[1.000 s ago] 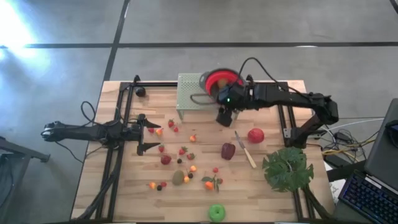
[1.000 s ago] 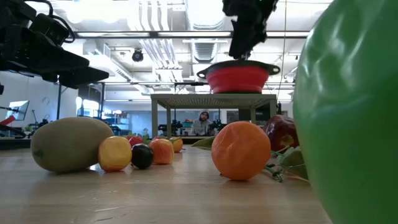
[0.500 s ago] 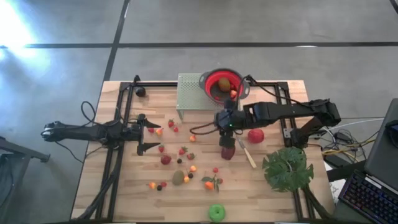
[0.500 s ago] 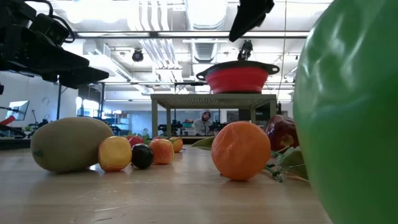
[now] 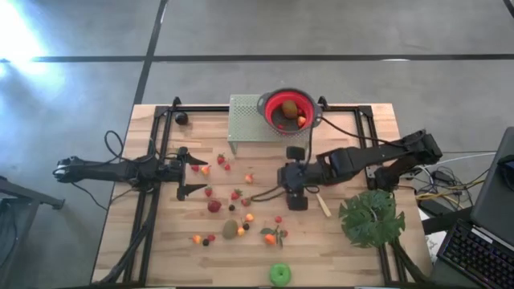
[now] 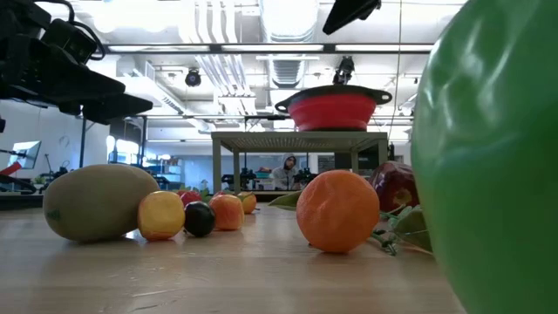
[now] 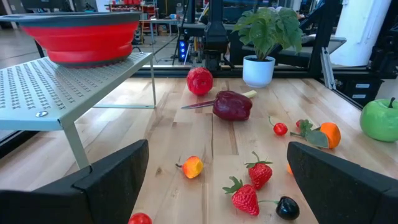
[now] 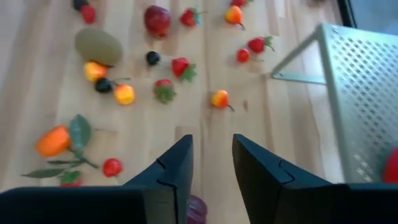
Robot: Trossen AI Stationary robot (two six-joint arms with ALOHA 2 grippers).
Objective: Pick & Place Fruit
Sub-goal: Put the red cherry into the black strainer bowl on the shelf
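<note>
Small toy fruits lie scattered on the wooden table: strawberries (image 5: 221, 159), a kiwi (image 5: 230, 229), an orange piece (image 5: 271, 236) and a green apple (image 5: 279, 274). A dark maroon fruit (image 7: 232, 104) rests beside a red apple (image 7: 199, 81). My right gripper (image 5: 294, 191) hangs high over the maroon fruit (image 8: 198, 211) and hides it from above. Its fingers are open by a narrow gap with nothing between them. My left gripper (image 5: 193, 172) waits open at the table's left, pointing level toward the fruits.
A red bowl (image 5: 289, 111) holding several fruits stands on a perforated metal stand (image 5: 245, 120) at the far middle. A pale-handled knife (image 5: 321, 203) lies right of my right gripper. A green potted plant stands at the near right.
My right gripper has swung from above the red bowl toward the table's near edge and now hangs over the maroon fruit. It has stayed high above the table. No fruit has moved.
</note>
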